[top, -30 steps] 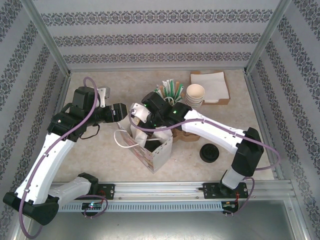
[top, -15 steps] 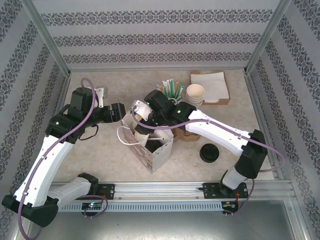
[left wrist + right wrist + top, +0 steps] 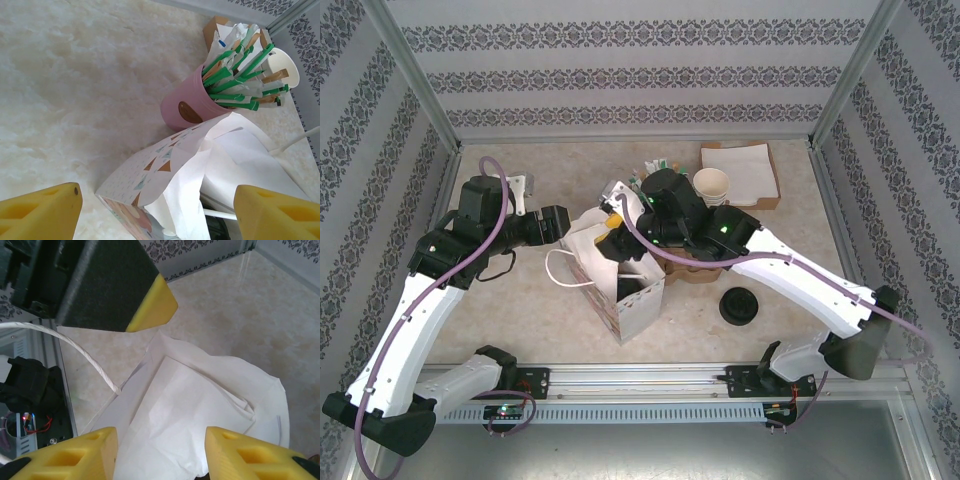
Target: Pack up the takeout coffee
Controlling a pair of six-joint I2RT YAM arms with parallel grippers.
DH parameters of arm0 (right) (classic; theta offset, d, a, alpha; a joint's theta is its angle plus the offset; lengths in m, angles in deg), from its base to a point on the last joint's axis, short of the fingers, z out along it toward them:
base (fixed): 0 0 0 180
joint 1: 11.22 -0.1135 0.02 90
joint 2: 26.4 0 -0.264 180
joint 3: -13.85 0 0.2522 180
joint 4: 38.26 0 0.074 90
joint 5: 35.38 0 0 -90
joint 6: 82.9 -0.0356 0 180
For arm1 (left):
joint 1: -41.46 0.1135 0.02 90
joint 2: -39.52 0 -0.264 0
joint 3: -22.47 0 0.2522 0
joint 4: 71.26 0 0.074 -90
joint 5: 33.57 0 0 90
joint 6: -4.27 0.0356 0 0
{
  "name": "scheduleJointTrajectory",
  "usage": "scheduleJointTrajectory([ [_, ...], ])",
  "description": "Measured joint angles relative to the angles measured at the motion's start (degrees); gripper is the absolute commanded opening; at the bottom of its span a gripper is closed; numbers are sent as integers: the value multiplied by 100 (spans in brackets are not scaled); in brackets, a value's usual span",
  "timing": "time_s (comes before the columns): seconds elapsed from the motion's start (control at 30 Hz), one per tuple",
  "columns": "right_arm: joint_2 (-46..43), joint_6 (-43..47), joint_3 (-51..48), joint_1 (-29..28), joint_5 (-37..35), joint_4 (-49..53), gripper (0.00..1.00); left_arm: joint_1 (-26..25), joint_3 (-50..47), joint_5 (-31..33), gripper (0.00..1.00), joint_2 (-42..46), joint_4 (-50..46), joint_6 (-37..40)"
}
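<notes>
— Both pairs of jaws gape empty: left gripper (image 3: 157,192) at ten o'clock of the paper bag (image 3: 642,305), right gripper (image 3: 161,432) at twelve, nearer.
— And the takeout coffee?
— Can't tell; down inside the bag, I'd guess.

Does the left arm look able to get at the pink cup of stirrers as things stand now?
Probably not directly: the paper bag stands between the open left pincer and the pink cup, and the right arm hangs close over that spot.
</notes>
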State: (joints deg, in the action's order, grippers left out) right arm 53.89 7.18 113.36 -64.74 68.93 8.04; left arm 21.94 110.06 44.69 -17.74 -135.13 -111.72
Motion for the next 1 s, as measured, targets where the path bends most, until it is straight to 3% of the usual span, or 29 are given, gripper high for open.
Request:
scheduleJointTrajectory([
  [0.13,-341,-144,-2,-20,-243,-44,56,0,0,-68,84,0,144,33],
  [0.23,-890,-223,-63,-37,-791,-232,68,0,2,-186,89,7,363,136],
  [0.4,-2122,-210,-621,-13,-2164,-748,88,-2,-20,-286,97,214,1056,367],
  [0.53,-2981,-208,-1388,431,-3189,-1182,96,-2,-55,-35,100,343,1646,570],
  [0.67,-3488,-361,-2140,1637,-3834,-1381,98,2,-155,796,100,131,2155,761],
  [0.73,-3532,-546,-2455,2616,-3891,-1394,98,149,-125,1246,100,-201,2306,752],
  [0.93,-3296,-1370,-3506,5519,-3147,-1709,98,1381,-129,1961,100,-1331,2756,306],
  [1.0,-3134,-1552,-3849,6183,-2885,-1932,98,1604,-420,2262,100,-1364,2924,254],
])
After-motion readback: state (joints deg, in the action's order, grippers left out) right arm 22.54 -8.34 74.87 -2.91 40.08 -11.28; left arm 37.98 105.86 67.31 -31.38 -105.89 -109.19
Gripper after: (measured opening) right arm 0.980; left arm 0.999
